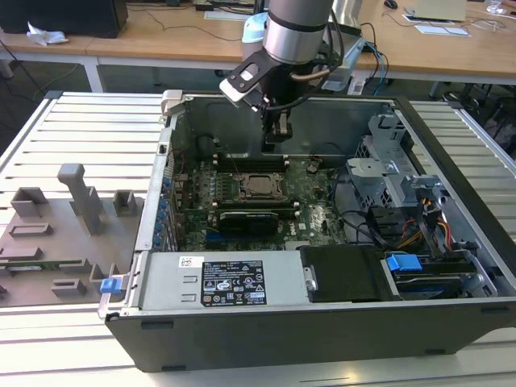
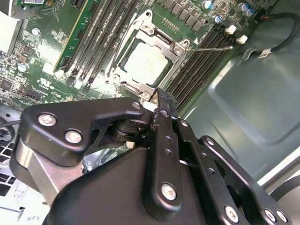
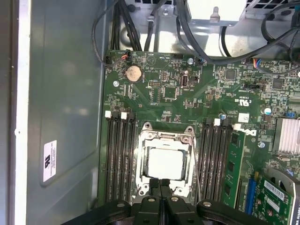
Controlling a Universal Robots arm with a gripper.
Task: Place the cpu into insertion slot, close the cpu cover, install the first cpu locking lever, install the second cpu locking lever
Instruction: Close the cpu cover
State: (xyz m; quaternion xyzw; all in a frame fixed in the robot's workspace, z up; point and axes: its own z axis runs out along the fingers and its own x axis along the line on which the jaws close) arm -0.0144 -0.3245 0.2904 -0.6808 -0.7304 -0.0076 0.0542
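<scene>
The cpu [image 3: 165,165] [image 2: 145,61], with its pale silvery top, lies in the insertion slot [image 1: 260,185] on the green motherboard. The cpu cover [image 3: 166,138] [image 2: 161,40] lies down flat around it, and the chip shows through its window. A thin metal locking lever [image 2: 213,47] sticks out from one socket corner across the memory slots. My gripper [image 3: 160,183] [image 2: 161,97] [image 1: 278,133] hovers well above the socket's edge. Its black fingers are pressed together with nothing between them.
The motherboard sits in an open computer case [image 1: 451,161]. Long black memory slots [image 3: 121,159] flank the socket on both sides. Black cables [image 3: 140,28] hang near the drive cage [image 1: 387,169]. A grey fixture plate [image 1: 56,234] lies outside the case on the exterior view's left.
</scene>
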